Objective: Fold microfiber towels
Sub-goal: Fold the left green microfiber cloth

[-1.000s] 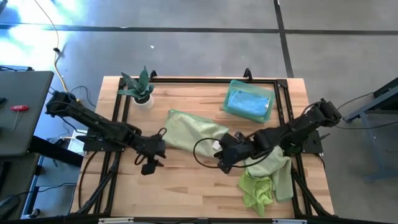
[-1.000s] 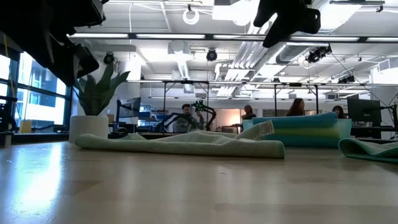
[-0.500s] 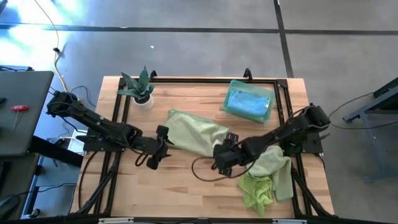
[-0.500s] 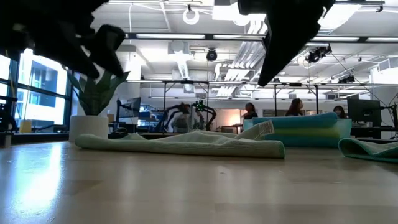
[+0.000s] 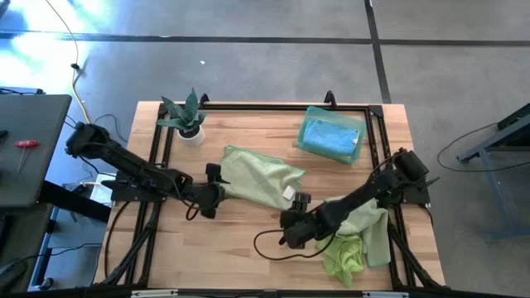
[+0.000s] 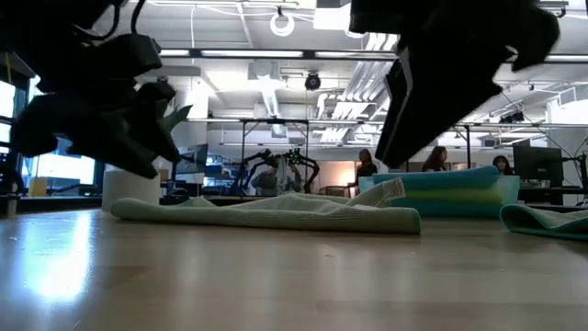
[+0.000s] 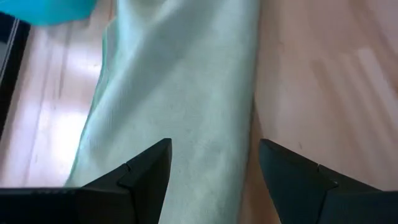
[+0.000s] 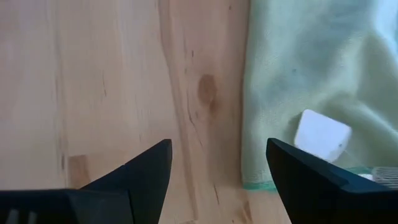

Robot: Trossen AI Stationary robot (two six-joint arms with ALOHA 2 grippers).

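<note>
A pale sage green microfiber towel (image 5: 258, 175) lies spread and slightly rumpled on the wooden table (image 5: 232, 248); in the low view this towel (image 6: 276, 213) is a low mound. Its white label (image 8: 320, 135) sits at its near right corner. My left gripper (image 5: 210, 187) hangs open just above the towel's left edge (image 7: 180, 93). My right gripper (image 5: 295, 220) hangs open over bare wood beside the labelled corner. In the low view my left gripper (image 6: 124, 129) and my right gripper (image 6: 432, 83) are both clear of the table.
A folded stack of blue towels (image 5: 331, 137) lies at the far right. A loose heap of green towels (image 5: 356, 240) lies at the near right, under the right arm. A potted plant (image 5: 185, 117) stands at the far left. A black frame (image 5: 248, 106) rims the table.
Both grippers have come down toward the sage towel while rolling about their own line. The left one has moved from the bare wood to the towel's left edge. The right one has sunk and moved toward the near edge, next to the labelled corner. The towel has not moved.
</note>
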